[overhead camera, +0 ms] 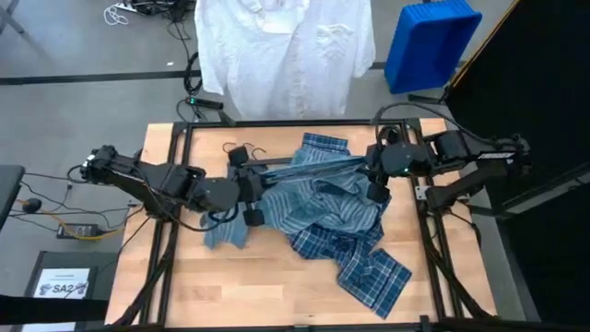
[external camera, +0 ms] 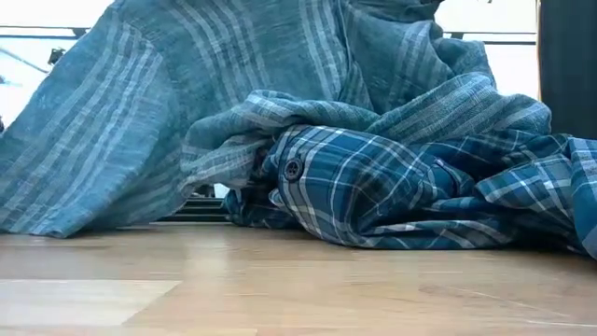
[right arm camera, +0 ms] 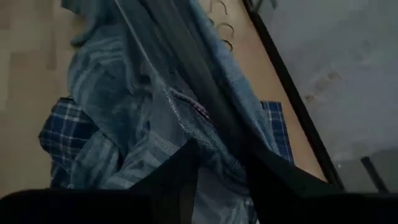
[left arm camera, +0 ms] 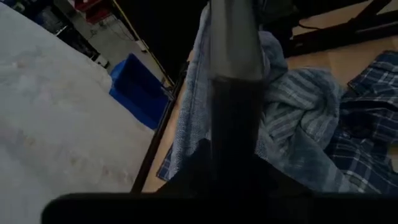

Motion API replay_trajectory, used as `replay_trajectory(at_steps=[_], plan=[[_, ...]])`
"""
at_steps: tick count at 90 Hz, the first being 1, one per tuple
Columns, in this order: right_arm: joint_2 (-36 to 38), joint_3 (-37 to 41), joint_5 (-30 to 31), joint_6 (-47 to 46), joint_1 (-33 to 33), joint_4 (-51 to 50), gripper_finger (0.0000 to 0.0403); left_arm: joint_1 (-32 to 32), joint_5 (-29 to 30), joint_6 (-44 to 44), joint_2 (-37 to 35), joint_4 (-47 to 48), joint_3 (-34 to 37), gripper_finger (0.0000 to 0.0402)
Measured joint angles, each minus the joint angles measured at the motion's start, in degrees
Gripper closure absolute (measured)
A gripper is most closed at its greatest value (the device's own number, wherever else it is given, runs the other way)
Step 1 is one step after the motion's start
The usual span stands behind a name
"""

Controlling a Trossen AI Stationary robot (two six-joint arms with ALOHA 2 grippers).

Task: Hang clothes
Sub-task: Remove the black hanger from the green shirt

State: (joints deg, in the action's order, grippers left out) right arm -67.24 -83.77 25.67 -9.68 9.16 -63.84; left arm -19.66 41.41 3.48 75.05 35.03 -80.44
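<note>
White shirt: we see the white shirt (overhead camera: pixel 284 51) hanging past the table's far edge, left of a blue bin (overhead camera: pixel 430 41).
Striped shirt: the striped shirt (overhead camera: pixel 309 189) is stretched across the wooden table (overhead camera: pixel 277 281) between both arms, partly covering the plaid shirt (overhead camera: pixel 369 267).
Left gripper: the left gripper (overhead camera: pixel 251 189) is clenched on the striped shirt's left end.
Right gripper: the right gripper (overhead camera: pixel 376 175) pinches the striped shirt's right end.
</note>
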Motion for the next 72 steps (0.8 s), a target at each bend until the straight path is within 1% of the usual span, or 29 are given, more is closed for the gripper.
replay_trajectory(at_steps=[15,31,44,56,65,72], plan=[[1.4,0.0,-0.4,2.7,0.9,6.0,0.0293,0.0,-1.2,0.5,1.3,-1.2,-0.1,0.0387],[1.1,0.0,-3.7,6.4,1.8,13.4,0.0286,0.0,-2.0,2.5,2.2,-4.2,-0.1,0.0387],[0.0,-0.1,-8.3,9.1,1.7,18.6,0.0279,0.0,-2.4,4.9,2.8,-7.4,-0.1,0.0387],[-1.0,-0.2,-10.8,9.8,1.8,21.1,0.0272,0.2,-2.7,5.4,3.3,-8.6,-0.1,0.0387],[-2.0,-0.2,-13.7,9.9,1.6,21.5,0.0268,0.6,-2.7,5.5,3.4,-8.8,-0.1,0.0387],[-2.1,-0.1,-14.7,9.9,1.7,21.1,0.0265,1.0,-2.6,5.4,3.7,-8.5,-0.1,0.0387]])
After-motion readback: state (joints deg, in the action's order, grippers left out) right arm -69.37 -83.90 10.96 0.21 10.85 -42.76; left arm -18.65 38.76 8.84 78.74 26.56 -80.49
